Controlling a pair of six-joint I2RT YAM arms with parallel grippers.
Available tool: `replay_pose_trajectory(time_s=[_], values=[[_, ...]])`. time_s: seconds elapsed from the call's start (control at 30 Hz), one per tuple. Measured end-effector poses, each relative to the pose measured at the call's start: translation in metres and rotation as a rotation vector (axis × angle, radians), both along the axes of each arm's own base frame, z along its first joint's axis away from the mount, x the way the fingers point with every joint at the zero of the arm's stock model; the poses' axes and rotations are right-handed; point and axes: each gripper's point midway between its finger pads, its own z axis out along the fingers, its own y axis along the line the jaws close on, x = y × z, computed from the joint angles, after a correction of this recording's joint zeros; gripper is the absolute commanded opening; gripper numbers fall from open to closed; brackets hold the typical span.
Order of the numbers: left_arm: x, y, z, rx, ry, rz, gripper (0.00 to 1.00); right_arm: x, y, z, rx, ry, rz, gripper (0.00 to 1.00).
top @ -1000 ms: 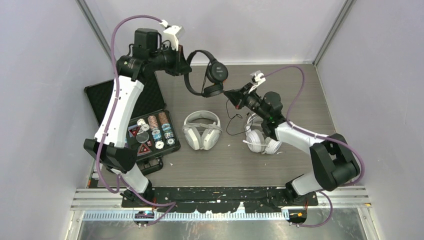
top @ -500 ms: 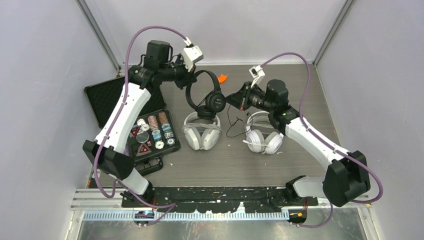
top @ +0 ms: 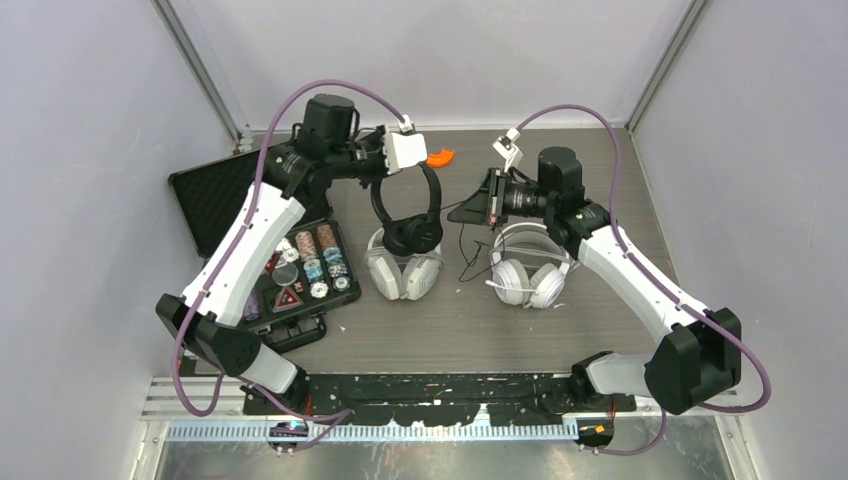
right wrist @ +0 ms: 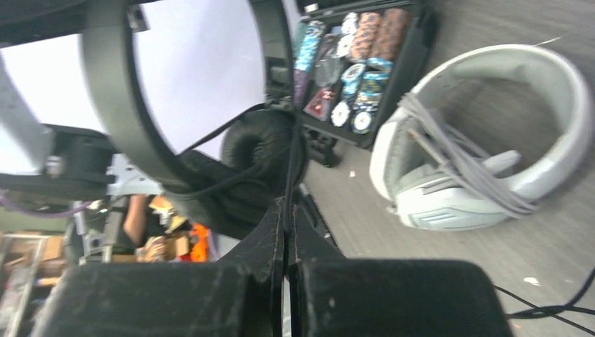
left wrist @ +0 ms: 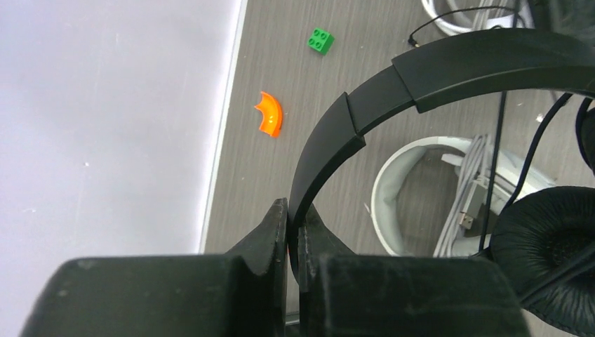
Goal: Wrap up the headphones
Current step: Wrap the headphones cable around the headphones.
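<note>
Left gripper (left wrist: 293, 226) clamped on black headset (left wrist: 449, 67) band; right gripper (right wrist: 288, 212) pinching black cable (right wrist: 290, 158); case (top: 212, 200) holds poker chips (top: 315, 262).

The left gripper (left wrist: 293, 214) is clamped on the headband of the black headphones (left wrist: 393, 81), jaws pressed against either face of the band. Right of the headband's gripped end sits the black ear cushion (left wrist: 547, 246), with the black cable (left wrist: 498, 140) running down to it. Seen through the headband's arc, a pale grey headset (left wrist: 393, 175) lies on the table (left wrist: 273, 182). Left of the headband lie an orange curved piece (left wrist: 269, 114) and a green brick (left wrist: 321, 39).
</note>
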Motion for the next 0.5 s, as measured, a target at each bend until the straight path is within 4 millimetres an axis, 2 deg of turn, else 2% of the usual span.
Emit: replay_pose_trajectory(time_s=[0.3,0.5], values=[[0.012,0.007,0.004,0.057,-0.075,0.062,0.00,-0.018,0.010,0.037,0.176,0.082,0.099,0.00],[0.019,0.013,0.006,0.060,-0.085,0.118,0.00,-0.018,0.016,0.054,0.298,0.135,0.142,0.00]])
